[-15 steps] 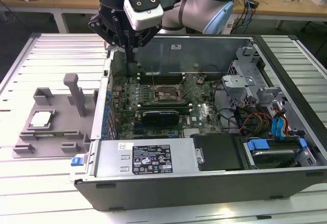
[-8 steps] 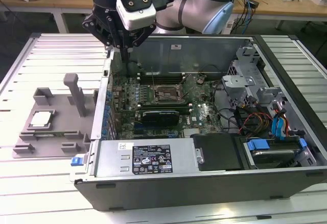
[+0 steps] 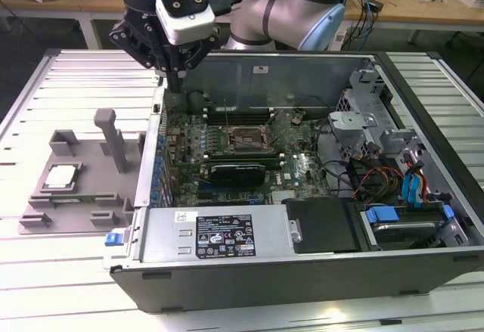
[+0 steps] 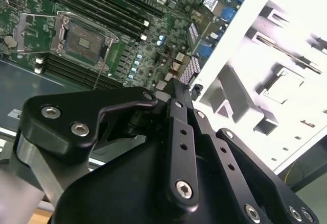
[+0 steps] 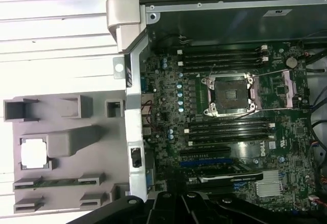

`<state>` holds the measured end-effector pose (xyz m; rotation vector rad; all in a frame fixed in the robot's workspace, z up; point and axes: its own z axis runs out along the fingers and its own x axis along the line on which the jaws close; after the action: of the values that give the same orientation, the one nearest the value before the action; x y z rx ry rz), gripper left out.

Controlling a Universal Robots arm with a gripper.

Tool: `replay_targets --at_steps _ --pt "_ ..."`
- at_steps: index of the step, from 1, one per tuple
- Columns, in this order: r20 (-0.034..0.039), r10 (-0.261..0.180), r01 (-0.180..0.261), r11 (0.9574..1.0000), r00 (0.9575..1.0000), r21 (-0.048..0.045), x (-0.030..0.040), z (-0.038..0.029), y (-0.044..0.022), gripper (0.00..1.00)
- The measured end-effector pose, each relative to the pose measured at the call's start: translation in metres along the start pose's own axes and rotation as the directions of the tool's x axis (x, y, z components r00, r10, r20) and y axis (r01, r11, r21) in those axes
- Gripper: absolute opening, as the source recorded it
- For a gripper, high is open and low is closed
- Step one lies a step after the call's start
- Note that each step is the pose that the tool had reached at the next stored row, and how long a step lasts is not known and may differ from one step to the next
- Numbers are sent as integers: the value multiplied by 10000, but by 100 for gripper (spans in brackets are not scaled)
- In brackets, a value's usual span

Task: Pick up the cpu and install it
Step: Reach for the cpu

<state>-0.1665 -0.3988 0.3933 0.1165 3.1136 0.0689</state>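
Observation:
The cpu (image 3: pixel 62 177) is a small silvery square lying flat in a pocket of the grey fixture block (image 3: pixel 91 196), on the slatted table at the exterior view's left, outside the computer case. In the first wrist view the cpu (image 5: pixel 34 153) shows as a bright square in the same fixture (image 5: pixel 66 142). The open motherboard socket (image 3: pixel 246 137) (image 5: pixel 231 95) (image 4: pixel 84 41) sits inside the case with its frame raised. My gripper (image 3: pixel 175 84) (image 4: pixel 174 87) hangs above the case's back corner, between fixture and socket, shut with nothing in it.
The open computer case (image 3: pixel 227 234) holds the motherboard, memory slots (image 5: pixel 225 60), cables and a drive cage (image 3: pixel 363 113). Its metal side wall (image 5: pixel 134 132) stands between the fixture and the board. A tall grey post (image 3: pixel 113 139) rises from the fixture. A cluttered bench runs behind.

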Motion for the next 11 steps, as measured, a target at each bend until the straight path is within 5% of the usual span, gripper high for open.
replay_targets --at_steps 11 --pt "2 0 0 10000 10000 1 250 -7 -19 11"
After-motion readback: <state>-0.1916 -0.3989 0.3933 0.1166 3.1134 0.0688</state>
